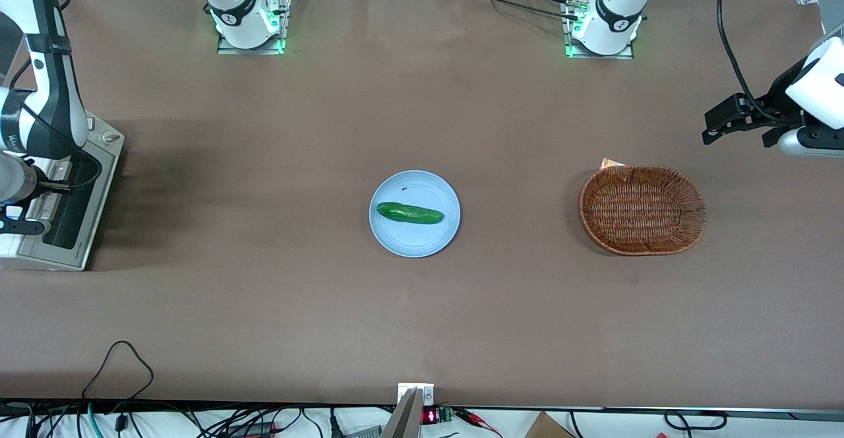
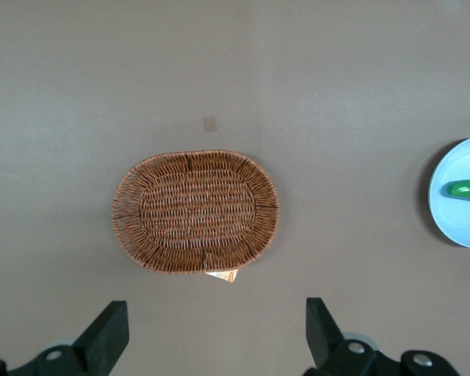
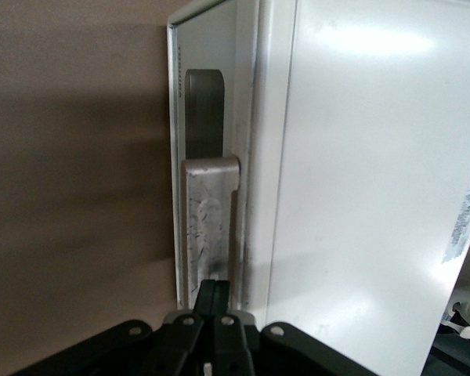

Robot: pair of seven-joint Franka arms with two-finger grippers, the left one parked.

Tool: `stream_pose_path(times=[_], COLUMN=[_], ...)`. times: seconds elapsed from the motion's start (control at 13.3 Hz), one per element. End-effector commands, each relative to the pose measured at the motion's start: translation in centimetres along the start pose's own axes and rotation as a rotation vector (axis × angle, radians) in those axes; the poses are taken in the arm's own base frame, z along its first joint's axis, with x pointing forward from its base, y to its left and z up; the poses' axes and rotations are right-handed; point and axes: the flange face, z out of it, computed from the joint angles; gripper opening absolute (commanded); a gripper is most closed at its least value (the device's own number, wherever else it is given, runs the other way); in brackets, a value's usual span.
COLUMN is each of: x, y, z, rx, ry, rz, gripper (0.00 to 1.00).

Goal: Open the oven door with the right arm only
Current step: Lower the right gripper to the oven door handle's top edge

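Observation:
The white toaster oven (image 1: 26, 253) stands at the working arm's end of the table, with a knob (image 1: 111, 138) on its front. Its oven door (image 1: 76, 207), grey-framed with a dark window, lies flush against the oven body (image 3: 352, 196) in the right wrist view. The door's silver bar handle (image 3: 207, 219) runs along the door frame (image 3: 175, 157). The right arm (image 1: 46, 82) reaches down in front of the door. Its black gripper (image 3: 219, 288) is shut, fingertips together at the end of the handle with nothing between them. In the front view the gripper (image 1: 64, 188) sits against the door.
A light blue plate (image 1: 389, 233) holding a cucumber (image 1: 409, 213) sits mid-table. A brown wicker basket (image 1: 643, 210) lies toward the parked arm's end, also seen as the basket (image 2: 196, 211) in the left wrist view. Cables hang at the table's near edge.

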Motion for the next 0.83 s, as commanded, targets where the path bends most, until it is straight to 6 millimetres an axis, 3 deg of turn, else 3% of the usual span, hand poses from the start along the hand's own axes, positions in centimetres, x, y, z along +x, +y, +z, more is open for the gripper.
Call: stream_pose_path(times=[0.0, 0.75], x=[-0.1, 0.2], y=[0.3, 0.0], z=[0.2, 1.5], rx=[-0.017, -0.004], ry=[0.013, 0.028], rz=[0.009, 0.094], gripper=[0.00, 0.00])
